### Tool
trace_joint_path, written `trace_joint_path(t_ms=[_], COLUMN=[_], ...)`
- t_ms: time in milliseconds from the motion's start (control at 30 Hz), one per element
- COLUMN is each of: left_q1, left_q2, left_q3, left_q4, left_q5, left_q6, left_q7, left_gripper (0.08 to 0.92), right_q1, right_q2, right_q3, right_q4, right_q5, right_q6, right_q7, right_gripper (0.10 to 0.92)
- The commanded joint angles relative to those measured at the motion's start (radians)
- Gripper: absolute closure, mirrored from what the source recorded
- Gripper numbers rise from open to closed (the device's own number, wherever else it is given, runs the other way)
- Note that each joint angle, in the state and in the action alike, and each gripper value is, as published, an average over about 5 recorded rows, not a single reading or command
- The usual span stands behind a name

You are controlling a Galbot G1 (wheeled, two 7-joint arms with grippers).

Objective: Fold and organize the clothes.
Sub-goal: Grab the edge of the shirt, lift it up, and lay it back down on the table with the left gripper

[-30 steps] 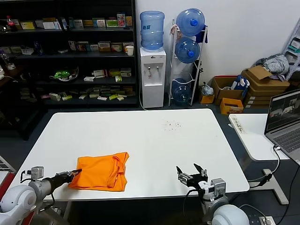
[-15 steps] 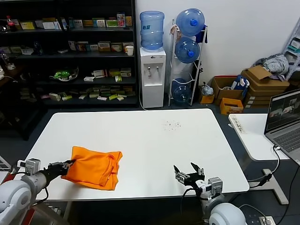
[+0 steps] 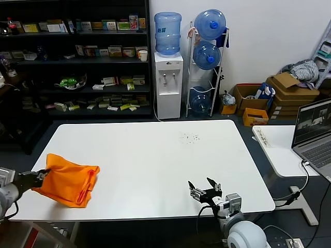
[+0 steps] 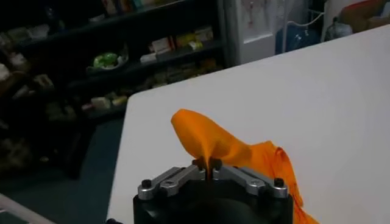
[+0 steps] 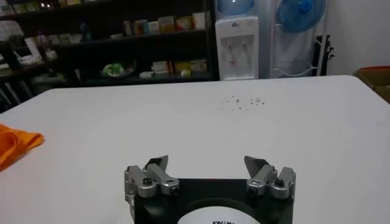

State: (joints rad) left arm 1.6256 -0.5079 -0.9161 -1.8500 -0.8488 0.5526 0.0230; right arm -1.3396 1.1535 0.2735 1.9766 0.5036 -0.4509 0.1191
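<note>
Head view, left to right: left gripper (image 3: 41, 177) at worktop's (image 3: 155, 155) left edge, fingers pinched tight on corner of orange T-shirt (image 3: 67, 185). Shirt bunched, lying by near-left corner of worktop, pinched end raised into a peak toward the fingers. Right gripper (image 3: 205, 190) low at near edge, right of centre, well apart from shirt, fingers spread wide, holding nothing.
</note>
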Motion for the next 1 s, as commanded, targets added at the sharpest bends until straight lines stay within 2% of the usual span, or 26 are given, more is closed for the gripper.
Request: trace_joint_path(t_ms=[33,133,233,367,433,600,700,833,933,1000], left_q1=[0.090,0.092,0.069,0.004,-0.085,-0.455,-0.634,-0.797,-0.872,-0.903], left_q2=[0.121,0.129,0.119,0.078,0.039,-0.154,-0.283,-0.435,-0.493,-0.508], left_q3=[-0.139,-0.124,-0.065,0.092,0.227,0.665,0.835,0.982,1.039,1.071], left_q4=[0.089,0.072,0.015,-0.114,-0.168,-0.217,-0.192,-0.132,-0.088,-0.071], left_q5=[0.021,0.005,-0.075,-0.294,-0.391,-0.568,-0.647,-0.652,-0.644,-0.644], left_q6=[0.016,0.020,0.035,0.056,0.048,-0.004,-0.043,-0.070,-0.074,-0.074], left_q7=[0.014,0.010,-0.033,-0.176,-0.269,-0.488,-0.579,-0.632,-0.634,-0.633], left_gripper=[0.880,0.880,0.880,0.880,0.880,0.880,0.880,0.880,0.880,0.880], right_q1=[0.007,0.004,-0.001,-0.010,-0.014,-0.019,-0.020,-0.020,-0.019,-0.017], right_q2=[-0.003,-0.002,0.003,0.015,0.024,0.050,0.064,0.078,0.084,0.086], right_q3=[-0.001,0.004,0.009,0.016,0.022,0.040,0.043,0.045,0.045,0.043], right_q4=[-0.005,-0.002,0.001,0.004,0.004,-0.001,-0.003,-0.005,-0.006,-0.009], right_q5=[0.000,-0.001,-0.006,-0.019,-0.024,-0.029,-0.031,-0.033,-0.032,-0.032], right_q6=[0.005,0.004,0.003,-0.001,-0.007,-0.029,-0.044,-0.059,-0.064,-0.065], right_q7=[0.000,0.001,0.003,0.007,0.012,0.030,0.040,0.051,0.055,0.056], right_gripper=[0.203,0.203,0.203,0.203,0.203,0.203,0.203,0.203,0.203,0.203])
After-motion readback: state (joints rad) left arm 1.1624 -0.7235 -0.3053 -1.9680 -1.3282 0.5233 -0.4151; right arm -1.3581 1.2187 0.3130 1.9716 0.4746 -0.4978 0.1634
